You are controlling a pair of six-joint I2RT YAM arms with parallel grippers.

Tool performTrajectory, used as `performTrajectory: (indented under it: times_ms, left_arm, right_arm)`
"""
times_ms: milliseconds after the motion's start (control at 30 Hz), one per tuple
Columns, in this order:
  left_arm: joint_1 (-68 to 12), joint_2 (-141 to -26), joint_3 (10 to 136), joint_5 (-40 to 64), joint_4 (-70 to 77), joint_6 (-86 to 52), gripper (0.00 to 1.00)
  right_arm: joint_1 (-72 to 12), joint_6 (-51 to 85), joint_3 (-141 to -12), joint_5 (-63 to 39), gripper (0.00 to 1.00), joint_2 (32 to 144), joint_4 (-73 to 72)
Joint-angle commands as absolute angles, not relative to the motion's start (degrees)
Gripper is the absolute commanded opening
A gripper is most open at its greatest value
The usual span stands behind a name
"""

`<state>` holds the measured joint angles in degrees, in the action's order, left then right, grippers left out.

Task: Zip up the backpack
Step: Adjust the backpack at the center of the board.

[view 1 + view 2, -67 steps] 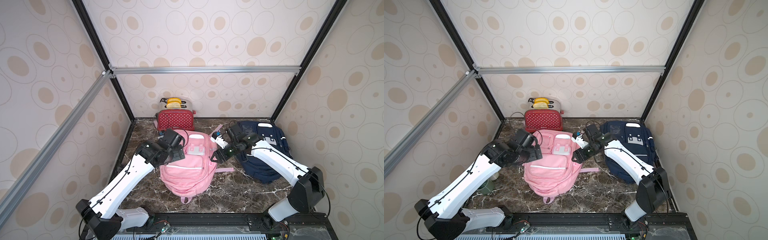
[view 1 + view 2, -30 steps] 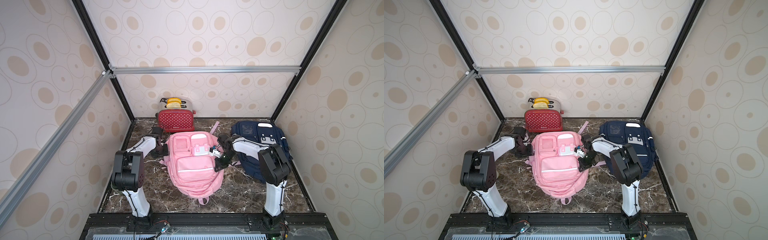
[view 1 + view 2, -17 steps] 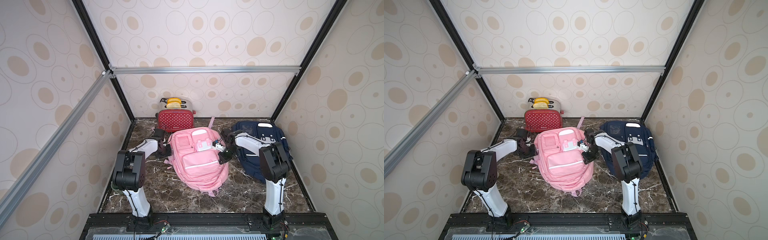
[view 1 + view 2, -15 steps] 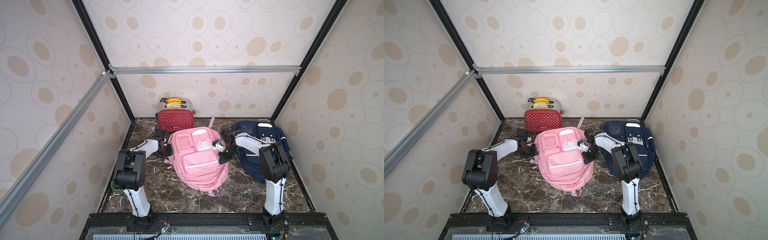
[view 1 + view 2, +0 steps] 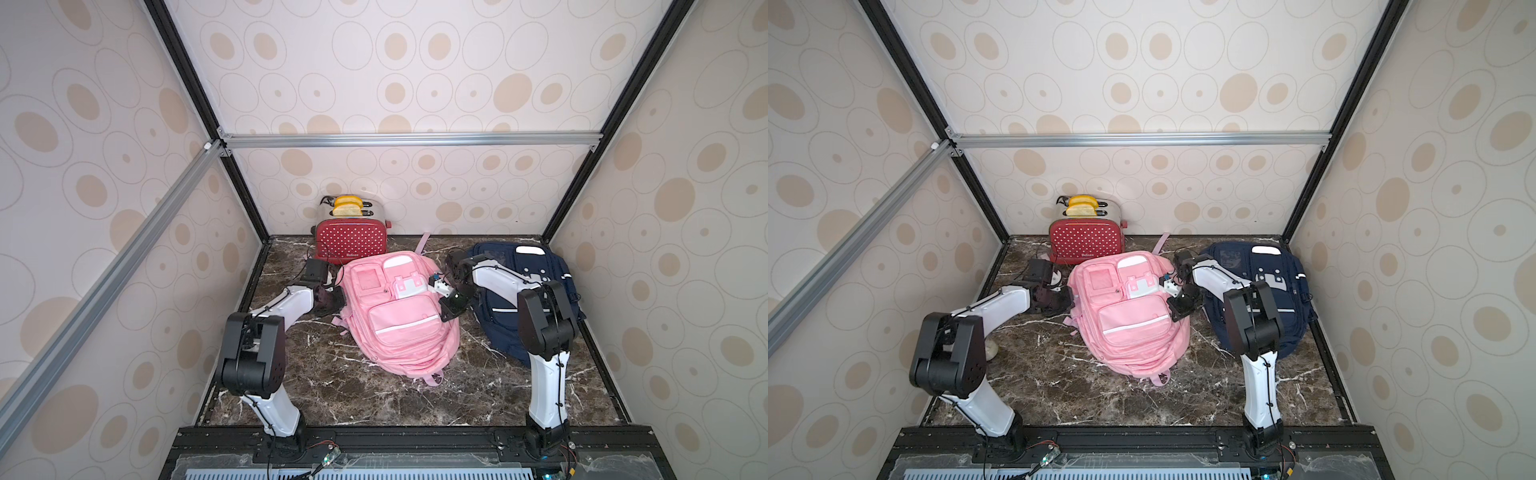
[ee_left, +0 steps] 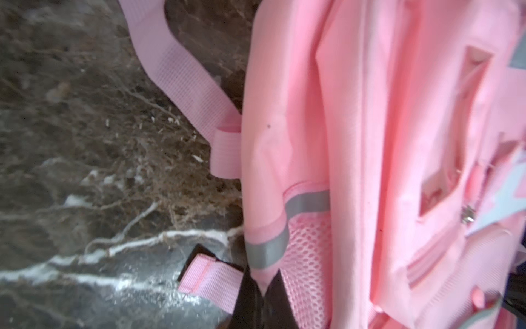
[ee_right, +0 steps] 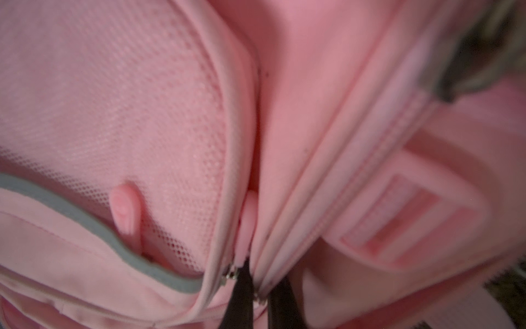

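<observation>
The pink backpack [image 5: 401,320] lies flat on the marble bench [image 5: 332,390]. The left pincer [image 6: 263,290] is clenched on the grey-trimmed edge of its side pocket, anchoring the bag. The right pincer [image 7: 260,293] is clamped at the zipper pull [image 7: 248,219] on the opposite side. The step appears to be bracing before the pull. Next, the right arm needs to open its pincer and move off the bag.
</observation>
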<state>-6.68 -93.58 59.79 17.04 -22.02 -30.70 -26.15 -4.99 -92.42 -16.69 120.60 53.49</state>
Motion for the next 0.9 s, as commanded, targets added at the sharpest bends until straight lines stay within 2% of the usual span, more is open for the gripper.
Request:
performTrajectory:
  times_ms: [0,67,233,333,367,400,500,600,733,867]
  left_arm:
    - [-7.6,-85.5,58.4,16.7,-24.2,-33.2,0.0]
    - [-8.9,-81.3,57.4,16.7,-25.0,-34.6,0.0]
    - [-12.8,-74.1,55.9,15.4,-26.5,-40.6,0.0]
    - [-15.5,-71.7,55.0,12.9,-28.0,-44.3,0.0]
    - [-16.2,-70.8,54.4,12.4,-28.1,-45.6,0.0]
    - [-16.9,-70.1,53.8,12.0,-28.2,-47.2,0.0]
    - [-18.0,-68.4,52.4,10.2,-28.6,-49.6,0.0]
    - [-18.1,-67.8,52.4,9.1,-29.6,-50.3,0.0]
    - [-18.2,-67.8,53.2,9.4,-30.3,-50.0,0.0]
    - [-18.5,-67.5,53.4,9.7,-29.7,-50.4,0.0]
  right_arm:
    - [-23.7,-5.0,-95.8,-12.4,0.09,123.6,52.6]
    - [-22.9,-4.7,-98.7,-12.4,0.11,125.5,53.6]
    - [-21.6,-1.8,-107.6,-15.3,0.22,130.0,56.6]
    - [-21.1,2.0,-108.9,-16.9,0.53,129.5,55.3]
    - [-21.0,3.2,-108.9,-16.8,0.61,128.8,54.8]
    - [-21.1,4.7,-108.2,-16.5,0.65,127.7,54.1]
    - [-21.2,7.9,-101.7,-16.6,0.67,121.2,49.0]
    - [-21.4,11.5,-92.7,-14.9,0.73,111.5,42.8]
    - [-22.8,15.2,-82.0,-11.7,0.73,98.4,37.8]
    - [-29.3,18.8,-73.8,-4.4,0.72,85.6,37.0]
